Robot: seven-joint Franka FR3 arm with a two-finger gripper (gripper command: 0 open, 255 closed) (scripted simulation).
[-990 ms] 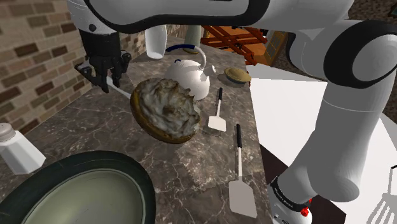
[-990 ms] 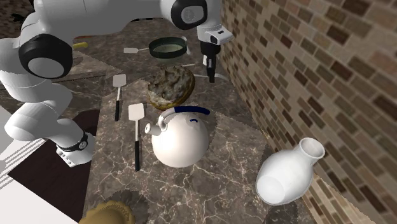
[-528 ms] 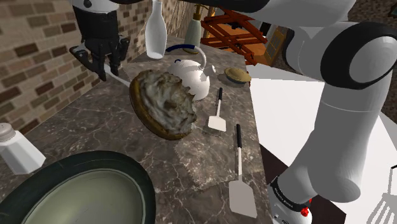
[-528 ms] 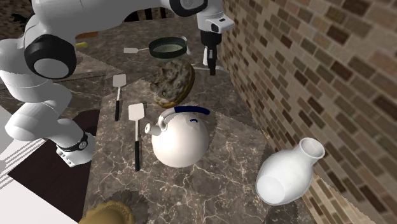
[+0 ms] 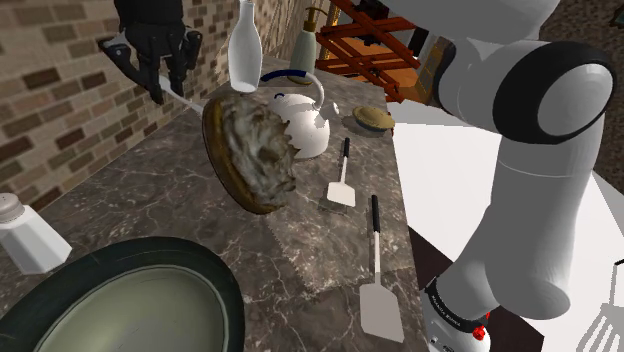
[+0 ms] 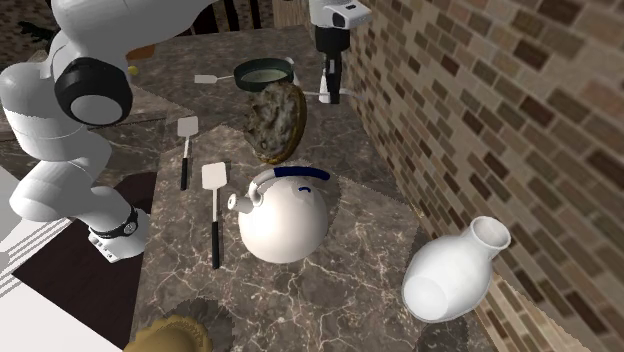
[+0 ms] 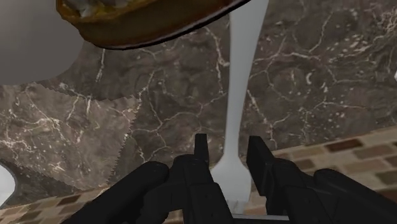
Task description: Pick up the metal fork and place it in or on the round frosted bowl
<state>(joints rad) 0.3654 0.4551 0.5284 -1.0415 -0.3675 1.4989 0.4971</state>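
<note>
My gripper [image 5: 160, 78] is shut on the end of a pale grey fork [image 5: 190, 96], high above the marble counter near the brick wall. In the wrist view the fork's handle [image 7: 239, 108] runs from between my fingers [image 7: 201, 159] to the bowl [image 7: 146, 22]. Its far end is hidden behind the bowl's rim. The round bowl [image 5: 250, 150], brown outside and mottled grey-white inside, stands almost on its edge beside the white kettle. The second exterior view shows the gripper [image 6: 331, 88], the fork [image 6: 318, 95] and the tipped bowl [image 6: 275, 122] just below them.
A white kettle [image 5: 300, 125] with a blue handle stands behind the bowl. Two spatulas [image 5: 340, 185] [image 5: 378, 290] lie toward the stand. A big dark bowl [image 5: 130, 300] and a salt shaker [image 5: 28, 235] sit near the camera. A white vase [image 6: 455, 270] stands by the brick wall.
My gripper has risen with the fork. The bowl has tipped up with it, from leaning on the counter to nearly standing on its edge.
</note>
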